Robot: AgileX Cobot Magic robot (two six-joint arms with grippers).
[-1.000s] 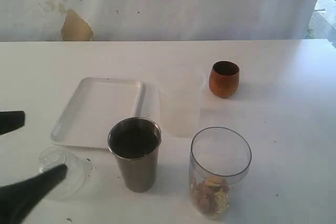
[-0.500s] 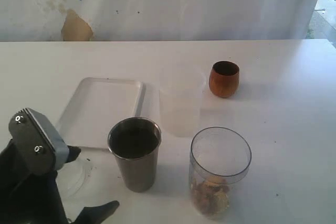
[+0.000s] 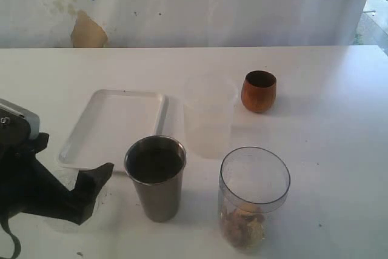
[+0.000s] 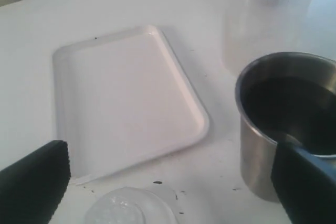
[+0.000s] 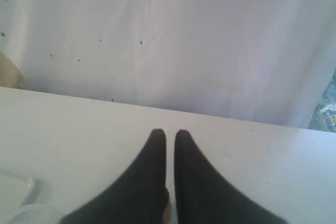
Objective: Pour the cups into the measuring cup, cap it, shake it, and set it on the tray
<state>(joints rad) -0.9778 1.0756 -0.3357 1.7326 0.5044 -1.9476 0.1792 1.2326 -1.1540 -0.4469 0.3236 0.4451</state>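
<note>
White table [image 3: 327,119]; left hand [image 4: 170,156] wide astride clear lid [image 4: 128,211]; right hand [image 5: 169,136] narrow, empty, only in wrist view.

I am bringing the left gripper [image 4: 170,166] down over the domed lid [image 4: 128,211], its jaws spreading wide, while closing the right gripper [image 5: 170,142].

The tumbler [image 3: 155,177] is brushed steel, satin outside with a brighter rim. The wooden cup [image 3: 259,91] is reddish-brown, smooth, with a slight sheen. The measuring cup [image 3: 253,195] is clear glossy plastic, and the frosted cup [image 3: 209,119] is milky, matt plastic. The tray [image 3: 115,127] is smooth white, probably plastic. The table [image 3: 327,150] is matt white with small dark specks, and the backdrop [image 3: 242,10] is creased white cloth.
</note>
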